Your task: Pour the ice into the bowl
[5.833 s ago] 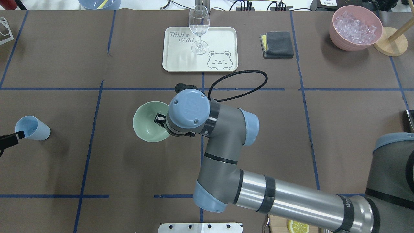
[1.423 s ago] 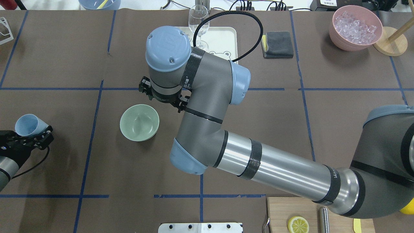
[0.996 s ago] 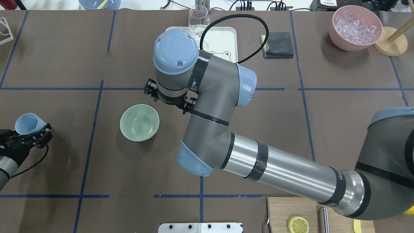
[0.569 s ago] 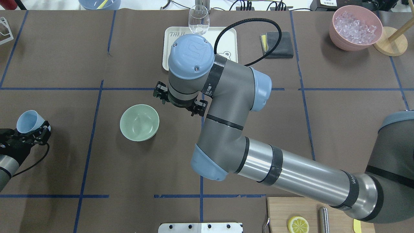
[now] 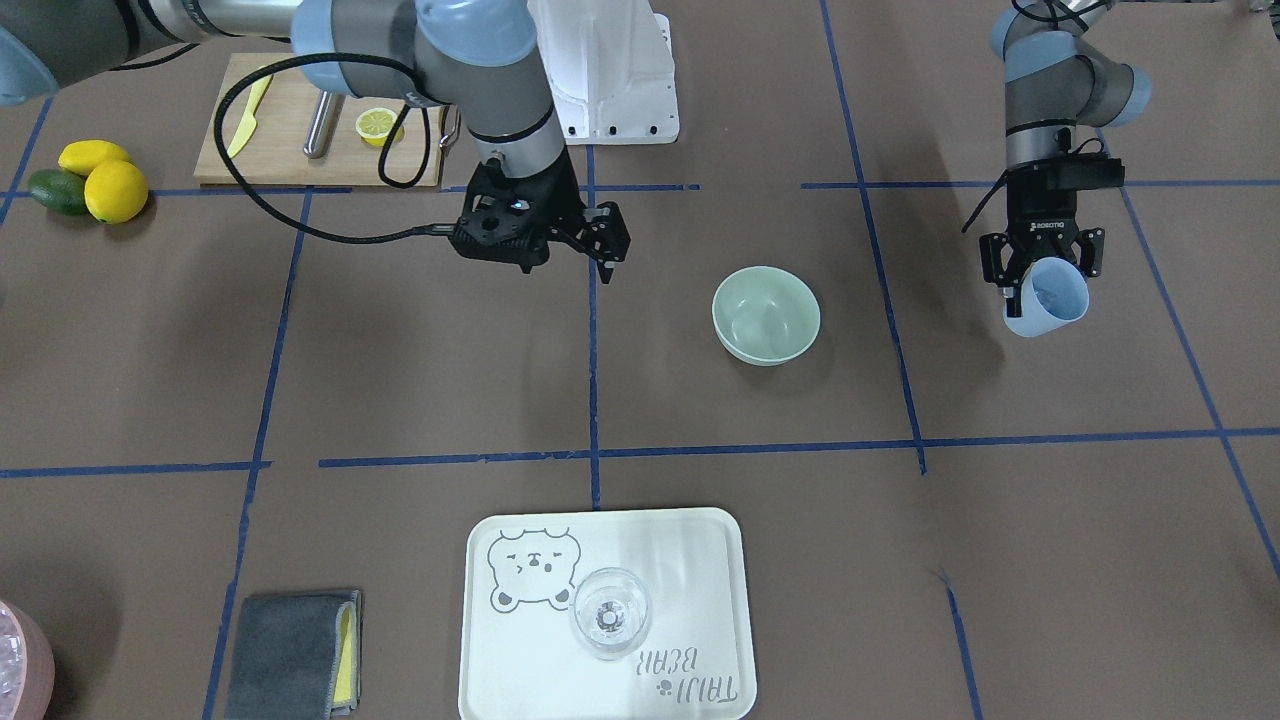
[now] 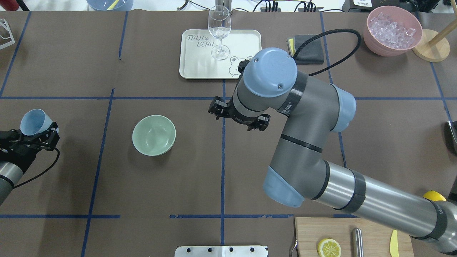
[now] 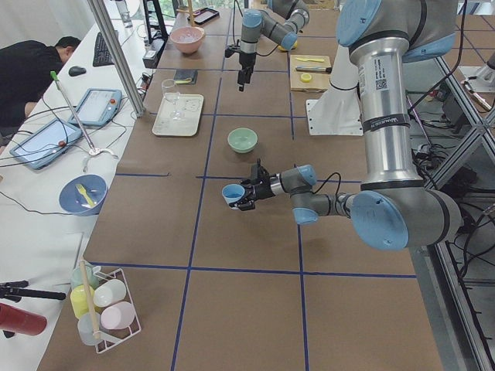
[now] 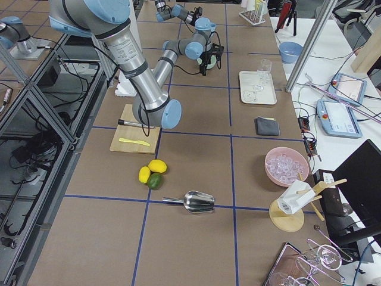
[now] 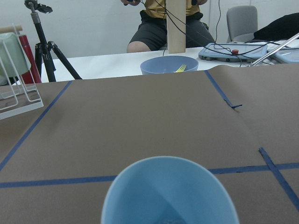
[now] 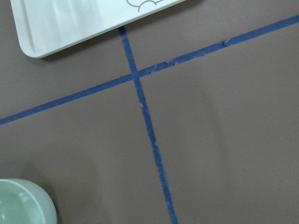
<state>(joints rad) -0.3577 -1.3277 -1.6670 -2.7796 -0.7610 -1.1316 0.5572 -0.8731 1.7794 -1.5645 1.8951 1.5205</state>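
Blue cup (image 5: 1047, 297) tilted in the left jaws above the counter (image 5: 400, 380), well apart from the green bowl (image 5: 766, 314); right jaws wide, empty, on the bowl's other side.

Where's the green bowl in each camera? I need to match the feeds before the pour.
Front-facing: green bowl right of centre.
Overhead: bowl left of centre.
Exterior left: bowl mid-table, upper centre.
Exterior right: bowl upper centre.
Left wrist: not in it; only the light blue cup shows.
Right wrist: bowl in the bottom-left corner.
Shared landmark: the white bear tray, beyond the bowl from the robot.
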